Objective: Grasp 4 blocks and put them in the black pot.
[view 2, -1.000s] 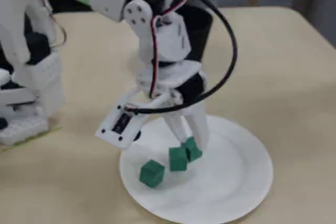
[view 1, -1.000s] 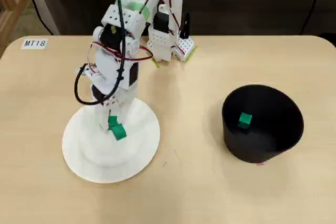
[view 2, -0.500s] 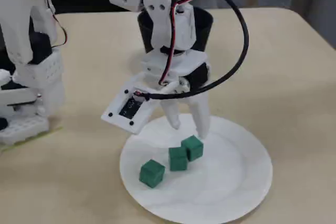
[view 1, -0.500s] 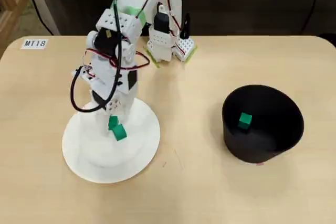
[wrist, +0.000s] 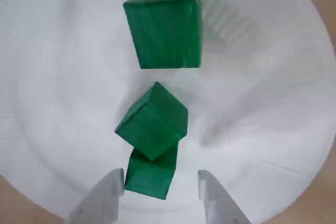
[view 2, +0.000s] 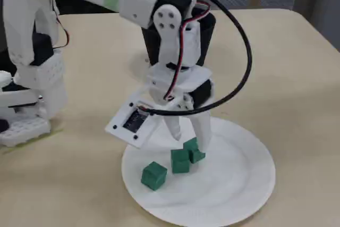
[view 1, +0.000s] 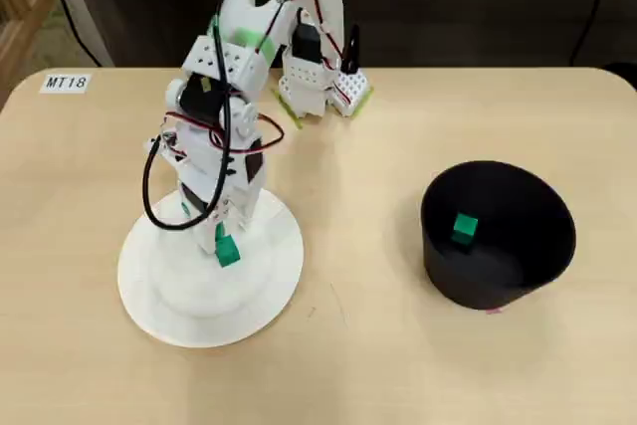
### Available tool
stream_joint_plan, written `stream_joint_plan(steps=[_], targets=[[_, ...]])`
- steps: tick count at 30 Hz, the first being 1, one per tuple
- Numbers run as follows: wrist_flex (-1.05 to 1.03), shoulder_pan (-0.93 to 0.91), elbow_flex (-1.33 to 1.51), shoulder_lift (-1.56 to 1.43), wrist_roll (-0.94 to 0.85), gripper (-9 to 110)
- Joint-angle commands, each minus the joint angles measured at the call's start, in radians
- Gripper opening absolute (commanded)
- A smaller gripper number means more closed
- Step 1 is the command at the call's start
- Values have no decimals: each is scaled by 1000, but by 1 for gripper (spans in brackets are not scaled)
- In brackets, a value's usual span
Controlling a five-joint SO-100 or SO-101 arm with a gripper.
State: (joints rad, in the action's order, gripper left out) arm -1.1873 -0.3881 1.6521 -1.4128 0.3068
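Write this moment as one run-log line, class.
gripper: open, over plate, astride nearest block | plate: three blocks | pot: one block | phase: grasping second

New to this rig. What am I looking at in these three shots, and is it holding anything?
It is a small white robot arm with a two-finger gripper, bolted to a tan table. One picture looks straight down, one comes from a camera riding on the gripper, and one from a fixed camera beside the table. A white paper plate holds three green blocks; in the wrist view two of them touch, one tilted against the other, and the third lies apart. A fourth block already sits inside the black pot. The gripper is open, its fingers either side of the nearest block, not yet closed on it.
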Motion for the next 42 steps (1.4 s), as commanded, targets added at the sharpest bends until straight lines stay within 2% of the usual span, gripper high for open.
stream_joint_plan(steps=[1, 6, 13, 18, 25, 30, 35, 42], targets=[[31, 12, -41, 3, 9, 19], [71, 11, -41, 34, 18, 15], [91, -9, -54, 41, 54, -1], [66, -11, -91, -12, 23, -2], [212, 34, -91, -256, -195, -2], [282, 153, -81, -393, -448, -2], [258, 321, -75, -491, -640, -2], [196, 664, -55, -541, -666, -2]])
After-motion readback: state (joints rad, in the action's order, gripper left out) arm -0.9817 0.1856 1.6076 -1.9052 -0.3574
